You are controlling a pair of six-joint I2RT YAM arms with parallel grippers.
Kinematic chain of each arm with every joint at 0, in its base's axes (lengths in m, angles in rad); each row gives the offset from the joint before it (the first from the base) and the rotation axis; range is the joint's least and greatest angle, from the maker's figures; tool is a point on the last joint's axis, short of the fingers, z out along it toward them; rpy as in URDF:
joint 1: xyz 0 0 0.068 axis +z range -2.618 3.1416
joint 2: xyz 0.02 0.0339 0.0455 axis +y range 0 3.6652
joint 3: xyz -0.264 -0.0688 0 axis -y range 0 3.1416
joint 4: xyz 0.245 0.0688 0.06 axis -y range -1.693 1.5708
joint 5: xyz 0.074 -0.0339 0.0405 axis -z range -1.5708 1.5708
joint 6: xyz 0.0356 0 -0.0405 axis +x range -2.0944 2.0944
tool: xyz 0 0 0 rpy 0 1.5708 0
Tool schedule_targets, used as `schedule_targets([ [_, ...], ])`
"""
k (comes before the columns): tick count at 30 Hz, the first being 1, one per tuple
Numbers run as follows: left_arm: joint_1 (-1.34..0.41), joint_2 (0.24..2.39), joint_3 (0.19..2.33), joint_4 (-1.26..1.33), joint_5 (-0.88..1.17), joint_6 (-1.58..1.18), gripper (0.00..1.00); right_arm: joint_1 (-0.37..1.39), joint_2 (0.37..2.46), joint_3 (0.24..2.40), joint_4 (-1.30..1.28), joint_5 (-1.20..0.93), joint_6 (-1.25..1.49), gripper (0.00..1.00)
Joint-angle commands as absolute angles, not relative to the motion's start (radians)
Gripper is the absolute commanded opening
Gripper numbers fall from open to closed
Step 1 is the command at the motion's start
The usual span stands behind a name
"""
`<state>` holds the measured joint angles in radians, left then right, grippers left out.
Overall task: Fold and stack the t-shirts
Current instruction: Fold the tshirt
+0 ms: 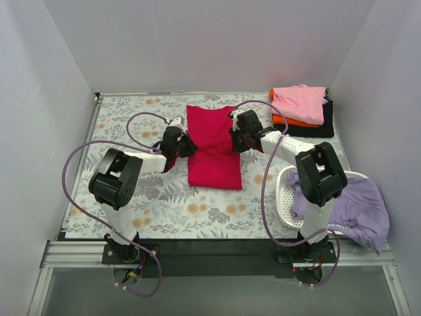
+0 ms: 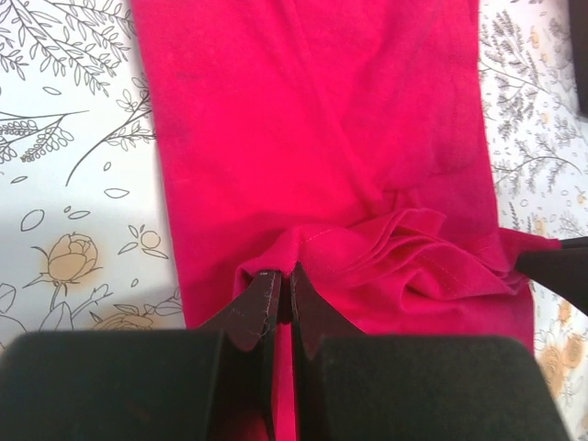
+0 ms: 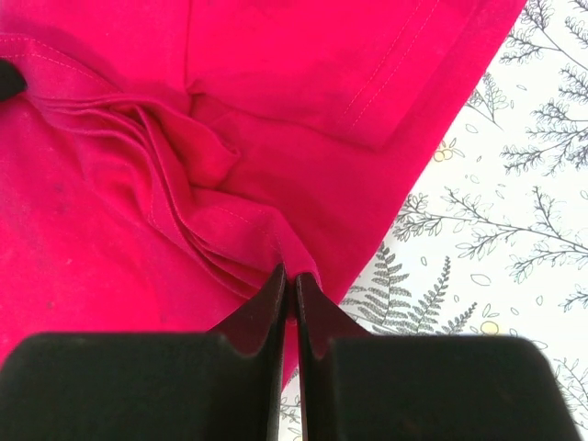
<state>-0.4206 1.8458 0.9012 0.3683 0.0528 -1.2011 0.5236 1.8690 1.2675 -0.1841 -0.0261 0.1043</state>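
Observation:
The crimson-red t-shirt (image 1: 212,146) lies partly folded in the middle of the table. My left gripper (image 1: 186,146) is shut on its left edge, pinching a bunched fold (image 2: 303,253). My right gripper (image 1: 234,140) is shut on its right edge (image 3: 294,257). The cloth is gathered into wrinkles between the two grippers. A pink t-shirt (image 1: 300,103) lies on an orange one (image 1: 294,121) and a black one (image 1: 322,125) in a stack at the back right. The lavender t-shirt (image 1: 358,210) hangs over the basket.
The white mesh basket (image 1: 284,191) stands at the right, beside the right arm's base. The floral tablecloth (image 1: 131,125) covers the table. Grey walls close in the left, back and right sides.

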Motion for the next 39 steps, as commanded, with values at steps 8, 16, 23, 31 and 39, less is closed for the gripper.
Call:
schedule_targets([
  [8, -0.407, 1.76, 0.953, 0.307, -0.057, -1.184, 0.36, 0.511, 1.849, 1.319, -0.201, 0.029, 0.095, 0.46],
  [16, -0.407, 1.53, 0.844, 0.267, -0.066, -1.212, 0.4, 0.515, 1.596, 1.163, -0.193, 0.022, 0.121, 0.55],
  [23, -0.428, 1.362, 0.637, 0.203, -0.002, -1.292, 0.4, 0.569, 1.477, 1.026, -0.155, -0.108, 0.161, 0.55],
  [31, -0.466, 1.304, 0.471, 0.248, 0.092, -1.379, 0.39, 0.667, 1.511, 0.95, -0.068, -0.166, 0.201, 0.55],
  [39, -0.508, 1.351, 0.436, 0.282, 0.104, -1.391, 0.37, 0.698, 1.575, 0.905, -0.051, -0.14, 0.216, 0.54],
])
